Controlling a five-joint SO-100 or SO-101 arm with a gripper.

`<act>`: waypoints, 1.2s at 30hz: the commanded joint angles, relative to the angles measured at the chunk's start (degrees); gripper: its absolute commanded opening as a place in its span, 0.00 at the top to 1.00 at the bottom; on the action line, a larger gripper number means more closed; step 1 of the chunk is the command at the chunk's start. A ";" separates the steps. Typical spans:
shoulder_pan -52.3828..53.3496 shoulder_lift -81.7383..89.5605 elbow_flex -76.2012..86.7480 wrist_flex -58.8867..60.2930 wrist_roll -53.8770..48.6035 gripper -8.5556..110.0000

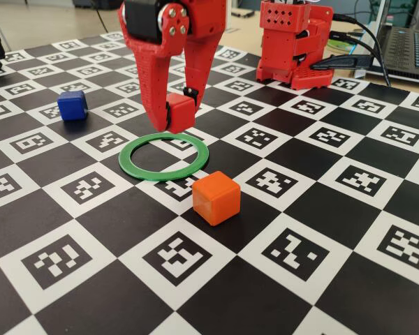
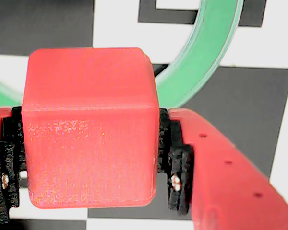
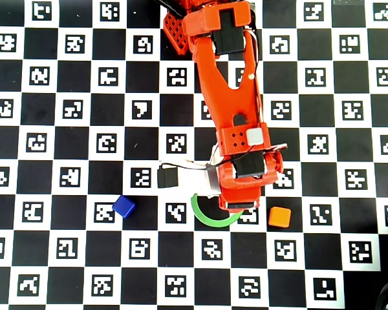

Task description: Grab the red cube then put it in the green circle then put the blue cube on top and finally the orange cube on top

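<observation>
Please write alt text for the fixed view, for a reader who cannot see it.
A red gripper holds the red cube above the far rim of the green circle on a checkered marker board. The orange cube sits nearer, the blue cube far left.

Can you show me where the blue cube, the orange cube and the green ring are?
blue cube [image 1: 72,105], fixed view, front face.
orange cube [image 1: 216,199], fixed view, front corner.
green ring [image 1: 148,170], fixed view, near-left band.

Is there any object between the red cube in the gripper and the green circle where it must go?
Nothing visible blocks it. The gripper holds the red cube just above the green circle, whose centre is bare. The orange cube and blue cube sit outside the ring.
</observation>
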 commanded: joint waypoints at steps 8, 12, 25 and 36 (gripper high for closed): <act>2.81 -1.76 0.88 -5.10 -1.58 0.87; 2.90 -2.29 1.05 -5.62 -1.49 0.87; 2.90 -2.37 2.46 -6.68 -1.14 0.87; 2.81 -0.35 3.52 -5.98 -0.35 0.59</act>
